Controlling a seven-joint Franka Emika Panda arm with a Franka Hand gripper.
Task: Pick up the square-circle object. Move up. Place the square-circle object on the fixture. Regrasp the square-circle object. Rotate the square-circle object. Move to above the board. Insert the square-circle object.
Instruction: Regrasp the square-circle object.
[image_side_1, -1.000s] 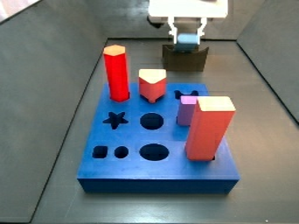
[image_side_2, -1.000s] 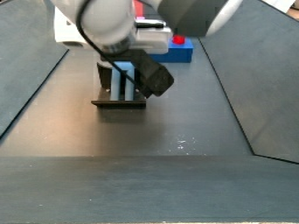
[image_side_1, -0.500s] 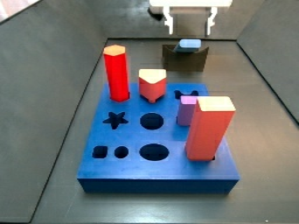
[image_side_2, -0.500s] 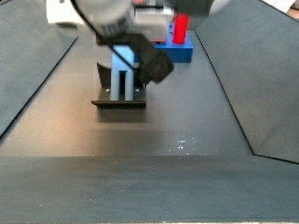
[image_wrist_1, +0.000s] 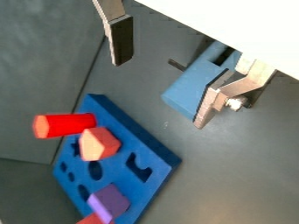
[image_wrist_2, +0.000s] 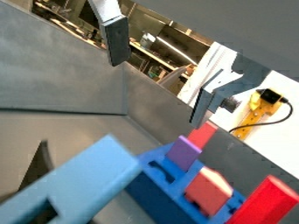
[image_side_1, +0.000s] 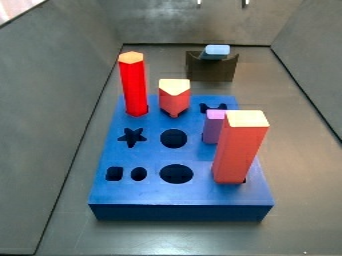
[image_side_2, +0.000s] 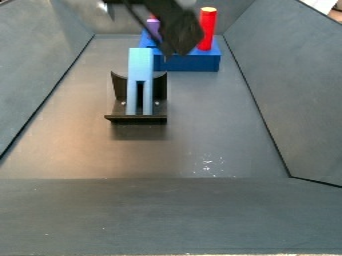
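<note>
Gripper (image_wrist_1: 163, 77) jaws apart — square-circle object (image_side_2: 140, 80) half-hides fixture (image_side_2: 138, 117).

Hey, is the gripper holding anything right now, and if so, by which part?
Nothing is held. The gripper is open above the floor, its jaws apart and bare in both wrist views. The square-circle object stands alone on the fixture.
</note>
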